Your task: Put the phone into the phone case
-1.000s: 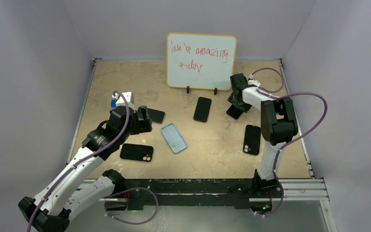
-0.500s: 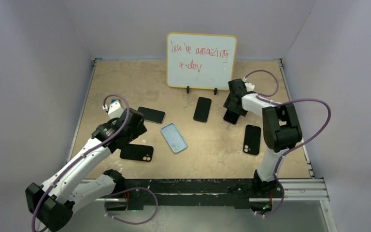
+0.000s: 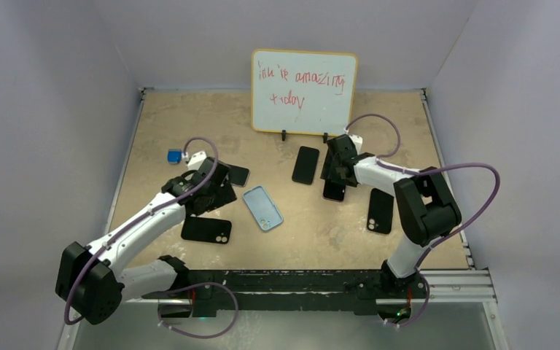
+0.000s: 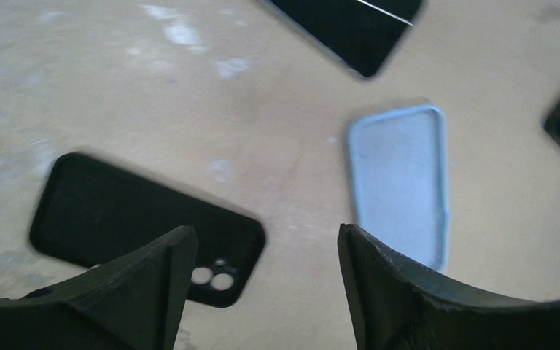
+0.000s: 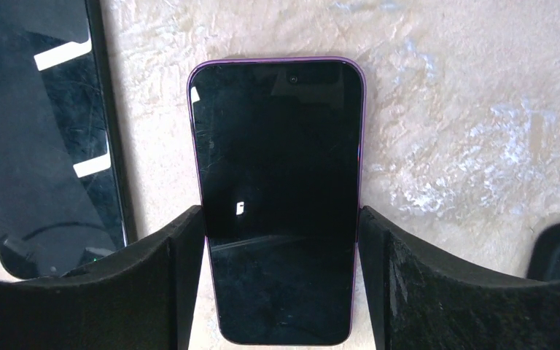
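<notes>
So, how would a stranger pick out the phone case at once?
From the whiteboard at the back, come forward and slightly left. The phone case lies flat among black phones; it is the only light blue, phone-sized shell.

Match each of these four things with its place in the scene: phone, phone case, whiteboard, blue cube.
Things:
1 phone
2 phone case
3 whiteboard
4 blue cube

Places:
A standing upright at the back
B furthest left
C between the fingers of the right gripper
D lying flat in the middle, empty

Pairs: 1-C, 2-D, 3-A, 4-B
</notes>
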{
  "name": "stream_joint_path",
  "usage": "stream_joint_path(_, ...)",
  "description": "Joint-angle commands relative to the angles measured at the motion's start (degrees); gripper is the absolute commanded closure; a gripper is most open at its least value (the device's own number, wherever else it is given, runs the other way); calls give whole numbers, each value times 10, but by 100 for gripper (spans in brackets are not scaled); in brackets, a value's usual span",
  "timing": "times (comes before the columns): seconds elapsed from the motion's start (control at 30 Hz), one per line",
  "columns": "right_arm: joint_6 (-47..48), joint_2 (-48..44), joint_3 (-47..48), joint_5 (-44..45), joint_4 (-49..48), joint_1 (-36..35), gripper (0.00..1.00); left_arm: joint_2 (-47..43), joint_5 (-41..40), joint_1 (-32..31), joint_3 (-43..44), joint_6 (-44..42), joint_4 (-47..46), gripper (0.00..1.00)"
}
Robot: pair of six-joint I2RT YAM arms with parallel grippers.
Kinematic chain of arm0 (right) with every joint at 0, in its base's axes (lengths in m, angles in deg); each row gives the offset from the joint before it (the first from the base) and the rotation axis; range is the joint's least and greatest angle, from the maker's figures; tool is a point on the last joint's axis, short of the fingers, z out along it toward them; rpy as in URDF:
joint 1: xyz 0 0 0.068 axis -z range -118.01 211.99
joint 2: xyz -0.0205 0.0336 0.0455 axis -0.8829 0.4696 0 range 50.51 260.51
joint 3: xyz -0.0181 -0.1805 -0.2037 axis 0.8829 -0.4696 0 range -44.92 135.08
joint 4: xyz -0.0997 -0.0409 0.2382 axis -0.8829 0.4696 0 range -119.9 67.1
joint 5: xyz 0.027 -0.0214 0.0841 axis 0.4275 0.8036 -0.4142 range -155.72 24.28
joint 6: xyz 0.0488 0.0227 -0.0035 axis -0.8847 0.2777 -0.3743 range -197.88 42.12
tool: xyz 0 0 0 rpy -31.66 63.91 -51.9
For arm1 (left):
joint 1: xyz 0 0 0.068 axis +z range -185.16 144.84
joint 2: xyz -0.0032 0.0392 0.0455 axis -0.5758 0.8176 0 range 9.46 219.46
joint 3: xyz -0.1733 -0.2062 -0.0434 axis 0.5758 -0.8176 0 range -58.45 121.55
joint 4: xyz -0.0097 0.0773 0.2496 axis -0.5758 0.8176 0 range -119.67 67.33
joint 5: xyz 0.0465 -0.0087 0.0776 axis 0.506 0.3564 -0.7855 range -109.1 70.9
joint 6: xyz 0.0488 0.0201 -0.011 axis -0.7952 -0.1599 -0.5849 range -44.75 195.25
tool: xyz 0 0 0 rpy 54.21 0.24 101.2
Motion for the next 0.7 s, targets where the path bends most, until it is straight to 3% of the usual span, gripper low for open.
stream_joint_path(0.0, -7, -14, -20, -12, 40, -2, 58, 22, 216, 1, 5, -195, -201, 29)
stream_joint_path(0.07, -3, -23, -16, -1, 50, -2, 59, 44, 290, 0, 3, -213, -230, 31)
stream_joint_path(0.27, -5, -67, -33, 4, 55, -2, 59, 94, 393, -8, -14, -241, -289, 35)
stream_joint_path(0.67, 12, -119, -34, 51, 88, 0, 62, 161, 419, -75, 14, -243, -343, 38)
